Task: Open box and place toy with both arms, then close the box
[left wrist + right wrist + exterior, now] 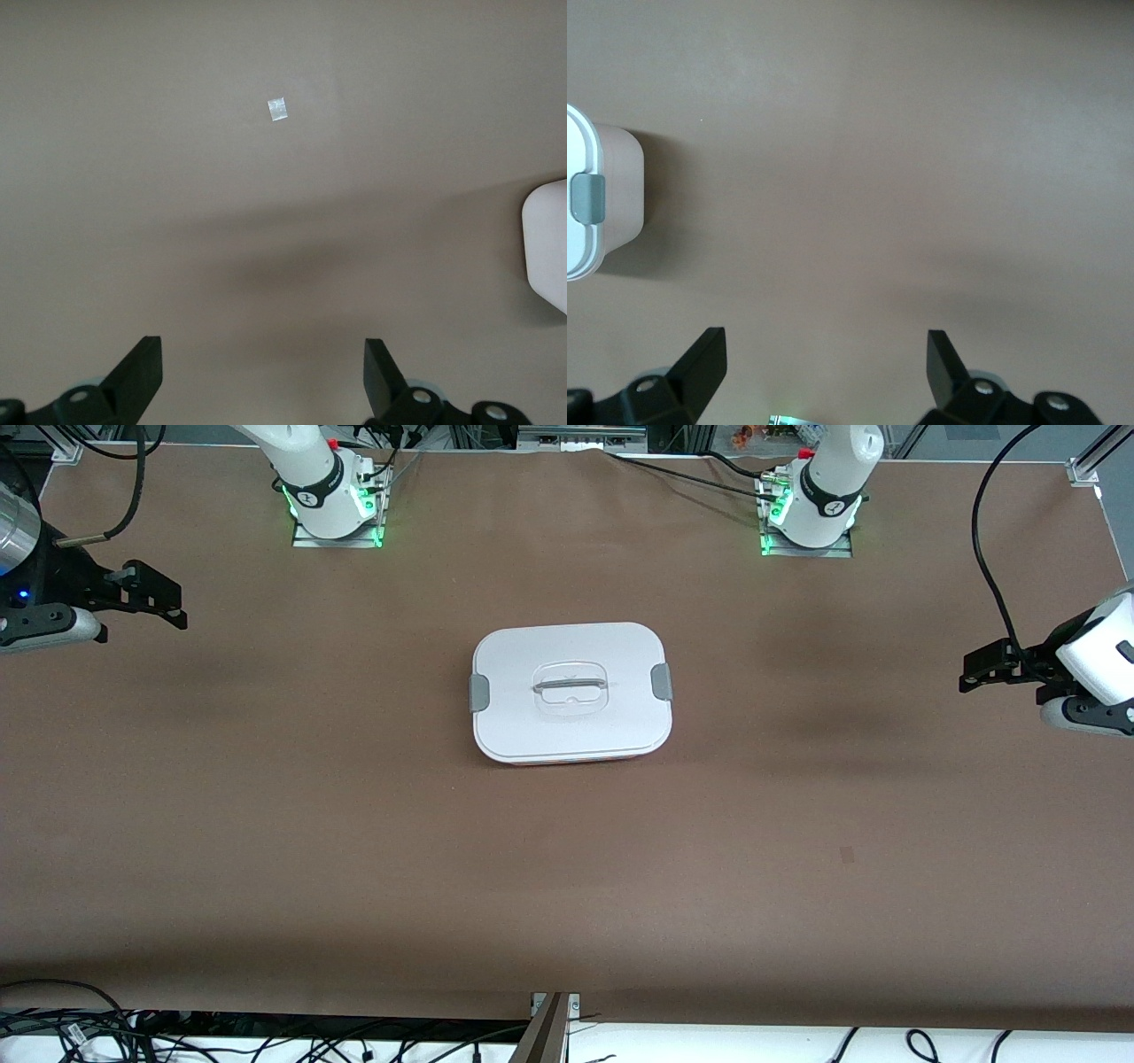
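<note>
The box [571,691] stands in the middle of the table with its white lid on, a grey clip [478,692] at each short end and a clear handle [571,685] on top. The toy is out of view. My left gripper [967,673] hangs open over the bare cloth at the left arm's end of the table; its wrist view shows the gripper [263,354] holding nothing and a corner of the box [545,252]. My right gripper [180,607] hangs open over the right arm's end, also holding nothing [827,350], with the box [616,190] to one side.
A brown cloth [354,824] covers the table. A small pale patch [847,855] lies on it toward the left arm's end, nearer to the front camera than the box. Cables [89,1027] run along the table's near edge.
</note>
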